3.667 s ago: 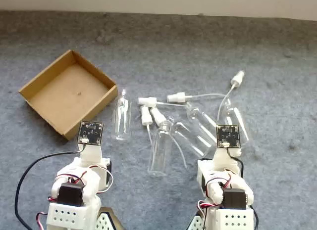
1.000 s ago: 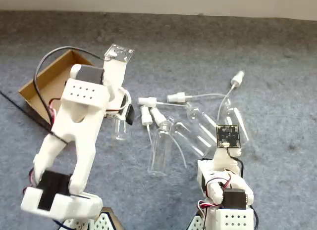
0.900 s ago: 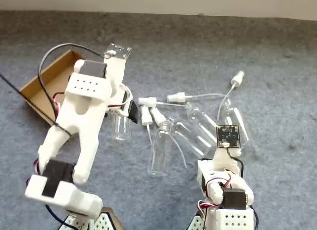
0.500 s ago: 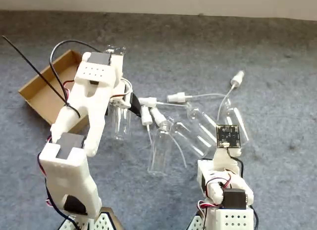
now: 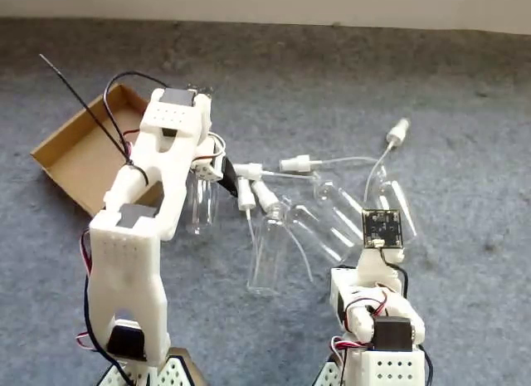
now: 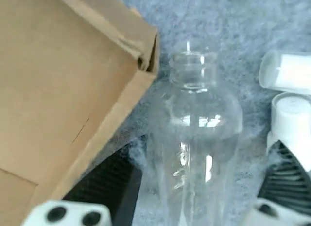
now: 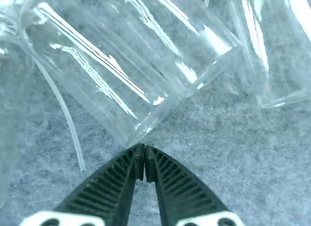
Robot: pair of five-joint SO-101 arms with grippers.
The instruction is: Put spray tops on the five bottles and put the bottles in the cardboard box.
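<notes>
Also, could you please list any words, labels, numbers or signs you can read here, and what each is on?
None can be read. The cardboard box is plain brown, the clear bottles carry no labels, and the white spray tops are unmarked. Any marks on the small black board are too small to read.

There were no words, numbers or signs that could be read on anything
</notes>
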